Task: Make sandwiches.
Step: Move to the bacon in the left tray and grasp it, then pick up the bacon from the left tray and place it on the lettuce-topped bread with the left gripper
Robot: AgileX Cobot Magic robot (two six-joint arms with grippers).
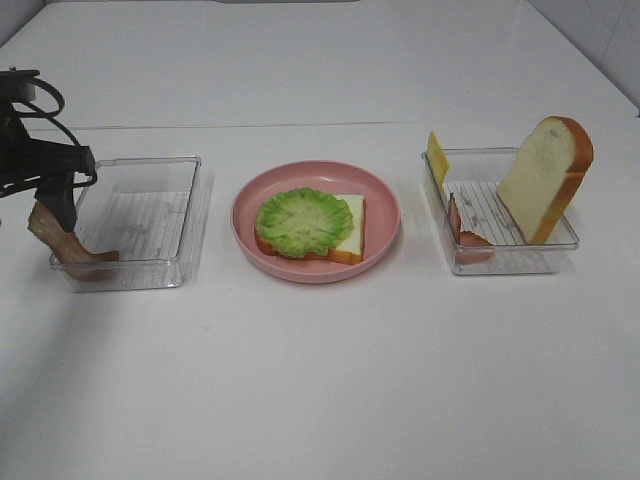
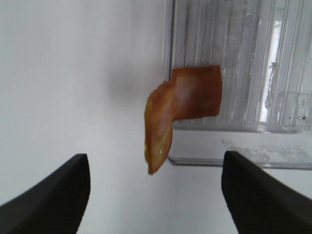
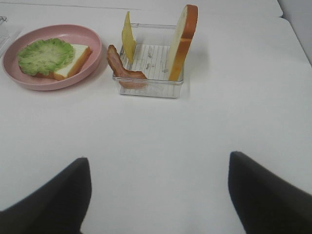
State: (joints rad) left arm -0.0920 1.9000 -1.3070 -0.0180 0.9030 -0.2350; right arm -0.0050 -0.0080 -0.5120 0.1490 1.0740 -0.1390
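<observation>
At the 9 o'clock edge of the overhead view, the left gripper (image 1: 62, 205) is held just above the 8 o'clock corner of the left tray (image 1: 140, 215). In its wrist view its fingers (image 2: 53, 195) are spread wide and nothing is held between them. The left bacon strip (image 1: 72, 248) is draped over that corner's rim, with one end inside the tray and the other raised outside it, under the gripper. Whether the strip is touched by the gripper cannot be told from above. In the wrist view it is seen ahead of the fingers and apart from them. At 3 o'clock from this tray, in the middle of the white table (image 1: 320, 380), the pink plate (image 1: 385, 205) is set. The flat bread slice (image 1: 352, 222) is laid on it, and its 9 o'clock part is covered by the lettuce leaf (image 1: 303, 222). At 3 o'clock from the plate, the right tray (image 1: 520, 258) is placed. The cheese square (image 1: 437, 158) is stood on edge at its 11 o'clock corner. The right bacon strip (image 1: 466, 236) is propped against its 8 o'clock side, with its top rising above the rim. The upright bread slice (image 1: 545, 178) is leaned on edge toward its 3 o'clock side. The right gripper (image 3: 156, 195) is held over bare table with its fingers (image 3: 53, 200) spread wide and nothing gripped. In its wrist view the right tray is seen well ahead of it.
</observation>
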